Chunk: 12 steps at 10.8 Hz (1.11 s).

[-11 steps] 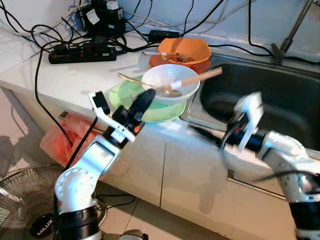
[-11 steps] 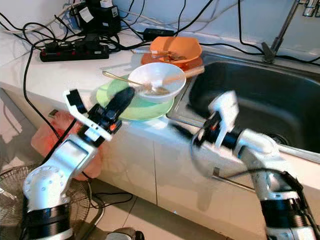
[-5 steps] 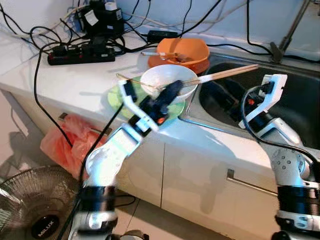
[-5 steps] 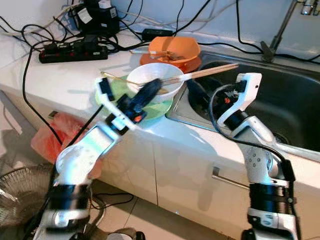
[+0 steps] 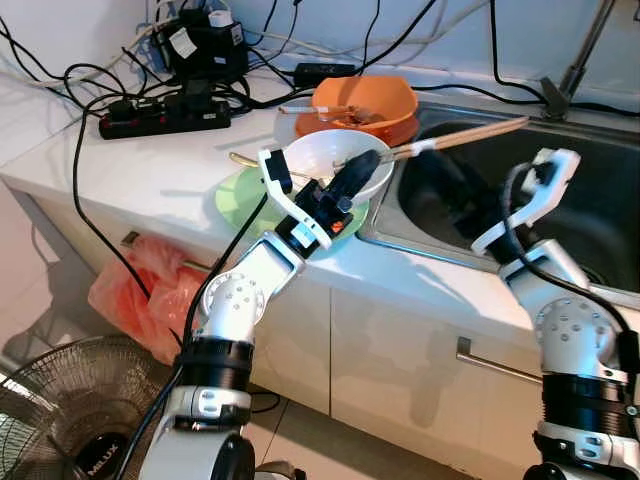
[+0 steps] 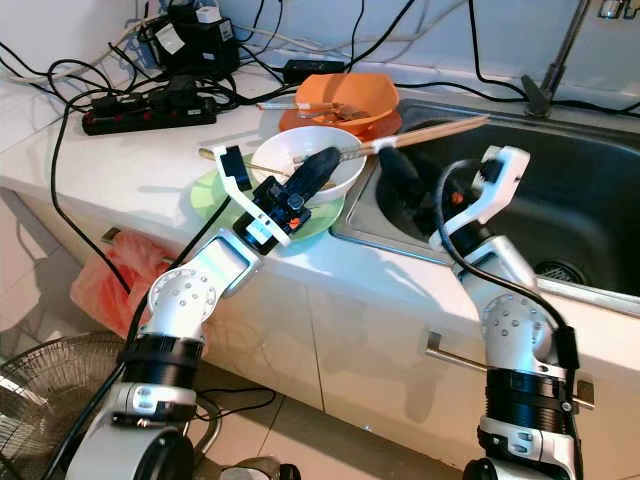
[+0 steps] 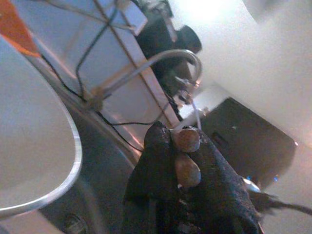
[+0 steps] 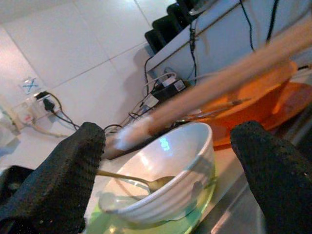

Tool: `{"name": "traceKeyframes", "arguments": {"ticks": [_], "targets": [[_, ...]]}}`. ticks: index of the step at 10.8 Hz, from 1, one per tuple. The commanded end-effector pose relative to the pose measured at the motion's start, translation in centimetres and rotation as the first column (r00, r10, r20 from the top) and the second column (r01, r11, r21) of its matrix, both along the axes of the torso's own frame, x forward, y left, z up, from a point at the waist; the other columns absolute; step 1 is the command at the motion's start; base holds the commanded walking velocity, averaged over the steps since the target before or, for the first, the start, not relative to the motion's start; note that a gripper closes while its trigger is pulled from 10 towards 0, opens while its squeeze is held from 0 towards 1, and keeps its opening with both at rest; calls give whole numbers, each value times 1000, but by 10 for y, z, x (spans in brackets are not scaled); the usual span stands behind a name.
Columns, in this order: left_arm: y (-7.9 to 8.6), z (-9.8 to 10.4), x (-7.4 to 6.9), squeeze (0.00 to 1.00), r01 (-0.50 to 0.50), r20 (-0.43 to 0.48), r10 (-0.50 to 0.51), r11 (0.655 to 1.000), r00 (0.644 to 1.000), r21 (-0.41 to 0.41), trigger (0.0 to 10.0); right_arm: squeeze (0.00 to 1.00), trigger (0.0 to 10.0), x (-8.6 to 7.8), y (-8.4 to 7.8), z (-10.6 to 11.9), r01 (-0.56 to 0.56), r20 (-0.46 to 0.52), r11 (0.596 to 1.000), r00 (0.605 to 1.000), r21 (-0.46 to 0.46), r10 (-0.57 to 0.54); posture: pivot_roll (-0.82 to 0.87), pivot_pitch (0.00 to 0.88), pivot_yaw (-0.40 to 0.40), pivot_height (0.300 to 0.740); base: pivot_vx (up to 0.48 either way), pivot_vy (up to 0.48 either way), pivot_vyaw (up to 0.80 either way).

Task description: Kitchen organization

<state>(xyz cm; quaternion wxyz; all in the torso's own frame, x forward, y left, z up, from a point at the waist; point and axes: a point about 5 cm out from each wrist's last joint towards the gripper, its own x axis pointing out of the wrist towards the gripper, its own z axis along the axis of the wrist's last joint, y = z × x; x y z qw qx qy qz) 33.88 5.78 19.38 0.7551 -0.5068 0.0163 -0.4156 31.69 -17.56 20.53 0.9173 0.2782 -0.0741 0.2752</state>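
Two bowls, white [image 5: 337, 165] and orange [image 5: 366, 100]; one green plate [image 5: 240, 195]; one sink [image 5: 560, 190]; one power strip [image 5: 165, 112].

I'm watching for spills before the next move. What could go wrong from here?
1. The left gripper is shut on the chopsticks, which jut out over the sink; a swing might clip the right gripper, open close below them.
2. The left gripper sits at the white bowl's rim; a nudge might tip it and its spoon off the green plate.
3. Power strip and cables lie nearby; splashes seem risky.
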Motion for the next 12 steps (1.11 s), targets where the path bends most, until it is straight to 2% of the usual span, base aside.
{"name": "traceKeyframes", "arguments": {"ticks": [1, 2, 4, 5, 7, 8, 9, 10, 11, 12], "targets": [[11, 5, 7, 0, -48, 18, 48, 999, 999, 1, 0, 0, 10000, -4, -2, 1, -18, 9, 1000, 1000, 0, 18, 125, 37, 96, 740, 0, 0, 0], [21, 7, 12, 0, -74, 18, 75, 997, 997, -13, 0, 0, 10000, -5, -10, 1, -2, -5, 1000, 1000, 9, 2, 127, 40, 97, 740, 0, 0, 0], [17, 6, 7, 0, -16, 22, 17, 1000, 1000, -15, 0, 0, 10000, -11, -26, 6, -5, -33, 999, 999, 39, 6, 122, 47, 101, 740, 0, 0, 0], [11, 3, 4, 0, 17, 18, -17, 1000, 1000, -14, 0, 0, 10000, -11, -26, 7, -9, -32, 999, 999, 35, 11, 120, 48, 103, 740, 0, 0, 0], [-8, 2, -4, 0, 114, 24, -113, 993, 993, -27, 0, 0, 10000, -3, -17, 15, -24, -14, 994, 1000, 107, 25, 123, 51, 109, 740, 0, 0, 0], [-9, 3, -5, 0, 125, 24, -124, 992, 992, -29, 0, 0, 10000, -2, -16, 15, -26, -15, 993, 1000, 118, 28, 124, 52, 113, 740, 0, 0, 0], [-16, 3, -9, 0, 170, 25, -169, 985, 985, -27, 0, 0, 10000, 4, -11, 21, -30, -5, 983, 999, 179, 32, 129, 54, 121, 740, 0, 0, 0], [-19, 4, -11, 0, 191, 28, -190, 981, 981, -23, 0, 0, 9529, 9, -9, 26, -26, 15, 978, 1000, 205, 23, 132, 54, 128, 740, 0, 0, 0], [-19, 5, -11, 0, 194, 30, -193, 981, 981, -23, 0, 0, 0, 11, -10, 28, -16, 20, 974, 1000, 226, 11, 134, 54, 128, 740, 0, 0, 0], [-18, 7, -11, 0, 198, 34, -197, 980, 980, -23, 0, 0, 0, 11, -12, 29, -9, 25, 971, 1000, 239, 3, 137, 55, 127, 740, 0, 0, 0]]}}
